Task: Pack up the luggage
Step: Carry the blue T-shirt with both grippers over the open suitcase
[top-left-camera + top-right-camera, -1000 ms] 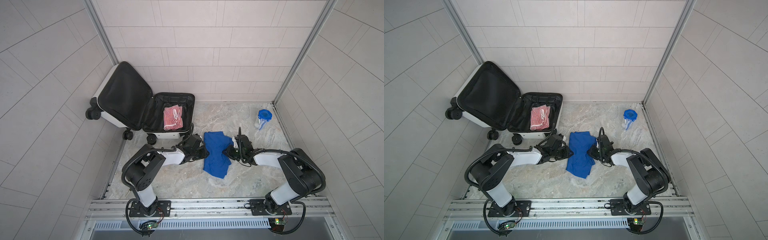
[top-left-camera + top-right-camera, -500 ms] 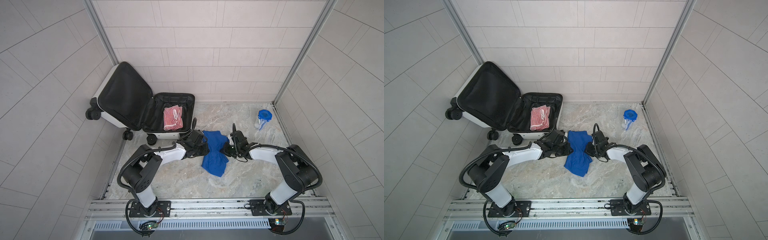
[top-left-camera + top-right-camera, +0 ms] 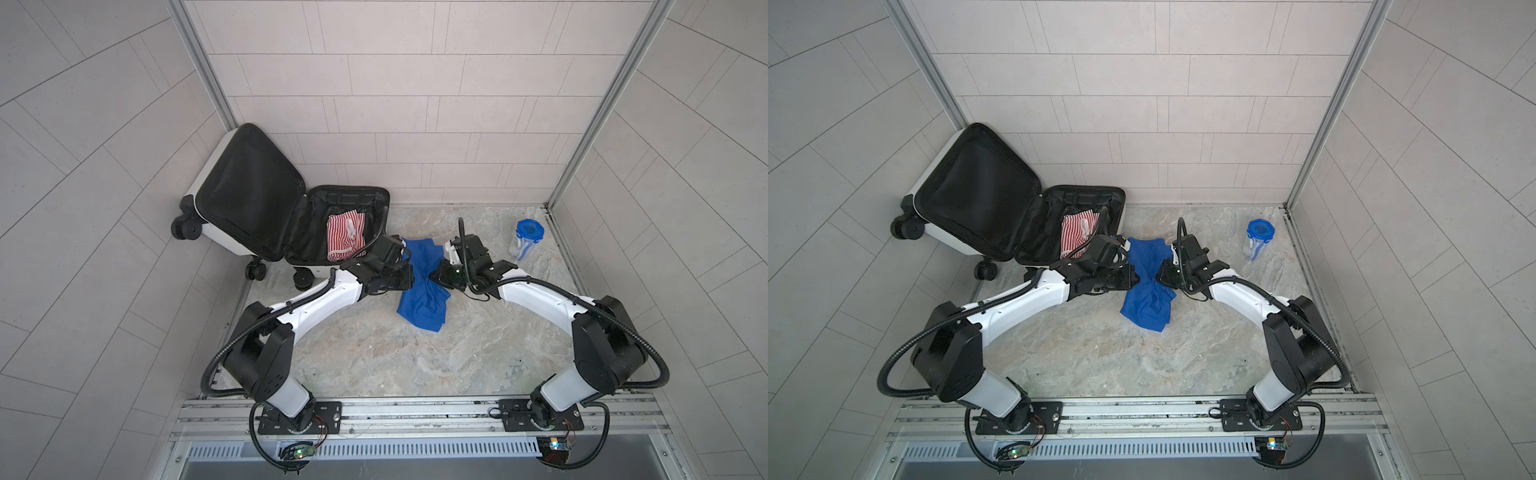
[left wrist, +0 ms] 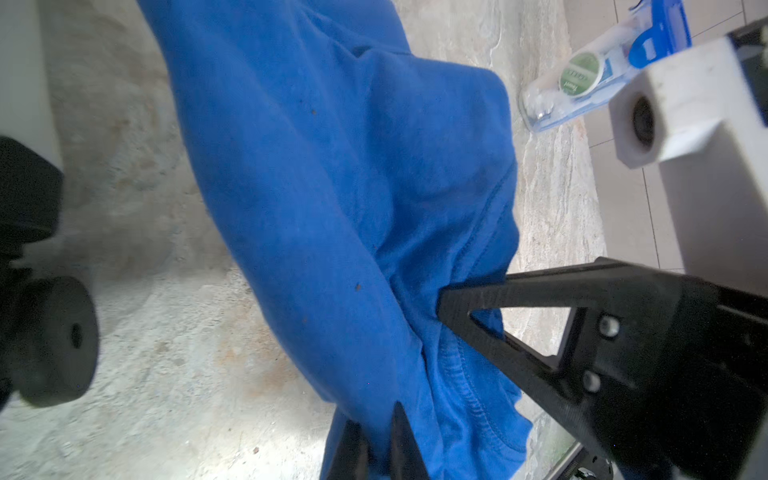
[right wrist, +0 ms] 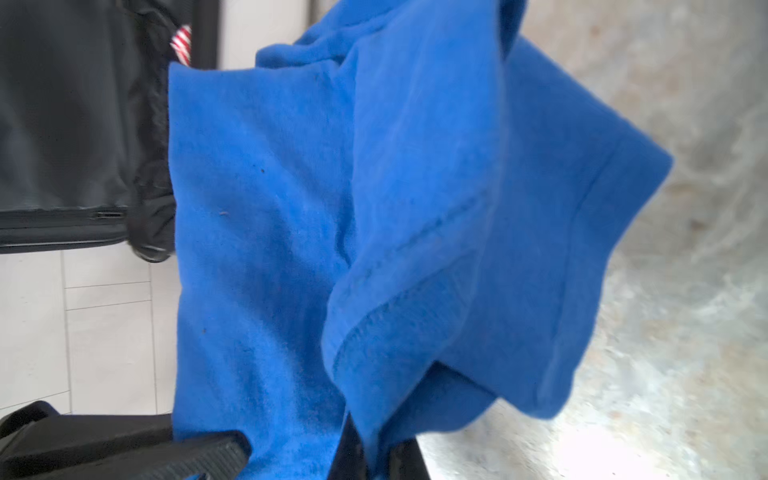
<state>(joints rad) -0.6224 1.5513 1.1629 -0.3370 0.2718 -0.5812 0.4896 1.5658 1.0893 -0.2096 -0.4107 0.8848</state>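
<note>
The luggage (image 3: 249,195) (image 3: 976,191) lies open at the back left, its white shell down and black lining showing. A red-and-white striped garment (image 3: 345,235) sits in its lower half. A blue shirt (image 3: 422,299) (image 3: 1148,303) hangs bunched between my two grippers, its lower end on the floor. My left gripper (image 3: 409,277) (image 4: 376,419) is shut on the shirt's left edge. On the right edge, my right gripper (image 3: 434,276) (image 5: 374,440) is shut on a fold of the cloth (image 5: 291,249). My left gripper hangs just in front of the luggage's open half.
A clear container with a blue lid (image 3: 525,239) (image 3: 1258,239) stands at the back right near the wall. The luggage's black wheels (image 4: 54,340) are close beside my left gripper. Tiled walls enclose the marbled floor (image 3: 374,353) on three sides.
Both grippers have shut on the blue shirt and moved back toward the luggage. The shirt is pinched narrow at its middle and partly raised off the floor.
</note>
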